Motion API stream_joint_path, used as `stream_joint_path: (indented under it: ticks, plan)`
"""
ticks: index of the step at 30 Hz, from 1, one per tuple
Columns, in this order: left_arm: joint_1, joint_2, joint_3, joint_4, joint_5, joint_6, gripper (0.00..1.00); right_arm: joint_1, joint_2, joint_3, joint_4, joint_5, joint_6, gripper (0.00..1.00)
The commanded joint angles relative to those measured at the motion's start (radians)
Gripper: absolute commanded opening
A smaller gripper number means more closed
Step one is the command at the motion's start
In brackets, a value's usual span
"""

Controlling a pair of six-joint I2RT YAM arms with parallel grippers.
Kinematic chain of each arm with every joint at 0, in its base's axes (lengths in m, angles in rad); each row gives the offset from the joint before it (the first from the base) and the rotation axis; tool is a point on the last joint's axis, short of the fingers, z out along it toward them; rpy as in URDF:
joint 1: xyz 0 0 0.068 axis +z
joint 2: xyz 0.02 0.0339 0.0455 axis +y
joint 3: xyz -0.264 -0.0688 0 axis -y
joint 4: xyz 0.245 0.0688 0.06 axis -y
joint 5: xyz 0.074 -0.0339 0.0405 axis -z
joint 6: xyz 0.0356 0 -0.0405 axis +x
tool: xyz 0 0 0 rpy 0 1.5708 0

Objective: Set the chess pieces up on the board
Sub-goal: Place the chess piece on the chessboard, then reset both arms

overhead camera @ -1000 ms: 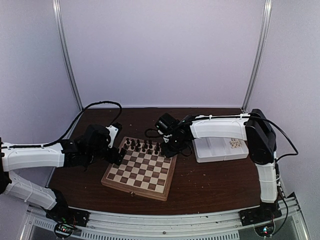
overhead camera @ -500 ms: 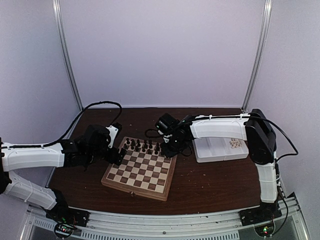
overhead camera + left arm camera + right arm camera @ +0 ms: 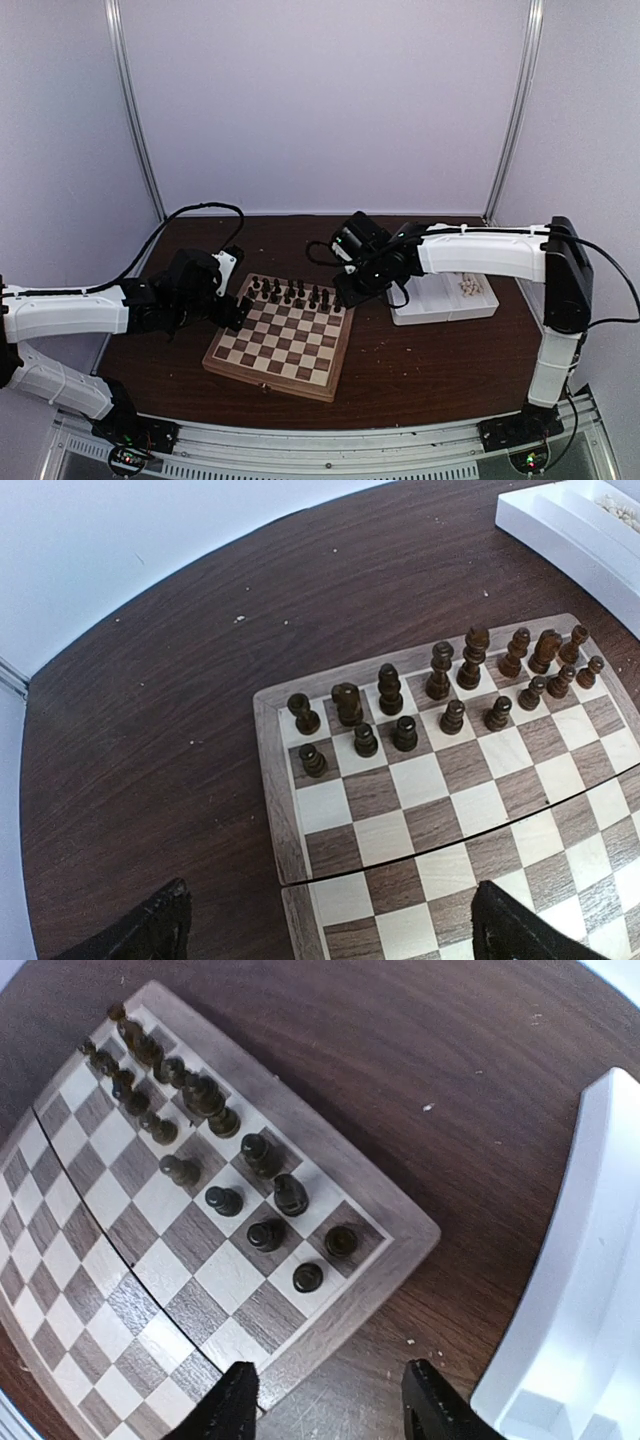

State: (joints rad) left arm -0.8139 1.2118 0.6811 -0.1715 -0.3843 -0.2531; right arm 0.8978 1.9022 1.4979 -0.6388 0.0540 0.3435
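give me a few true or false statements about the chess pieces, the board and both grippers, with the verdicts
1. The dark chess pieces stand on the two far rows of the board. True.
2. Cream figures stand on the board's near rows. False: those rows are bare; the pale pieces lie in the white tray.
3. The right gripper holds a piece. False: it is open and empty, above the board's corner.
4. The left gripper is open. True.
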Motion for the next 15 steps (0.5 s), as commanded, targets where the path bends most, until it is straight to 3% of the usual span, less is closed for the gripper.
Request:
stream_joint_path:
  ticks: [1,4,9,15]
  plan:
    - [0.006,-0.012,0.032,0.000,0.013,-0.008,0.98,-0.004,-0.205,-0.138,0.167,0.099,-0.035,0.57]
    - [0.005,-0.015,0.033,-0.001,0.015,-0.009,0.98,-0.005,-0.344,-0.243,0.267,0.183,-0.075,0.65]
    - [0.005,-0.022,0.035,-0.001,0.017,-0.013,0.98,-0.005,-0.556,-0.428,0.421,0.335,-0.137,0.68]
    - [0.006,-0.023,0.046,-0.002,0.005,-0.009,0.98,-0.007,-0.733,-0.592,0.521,0.496,-0.219,0.84]
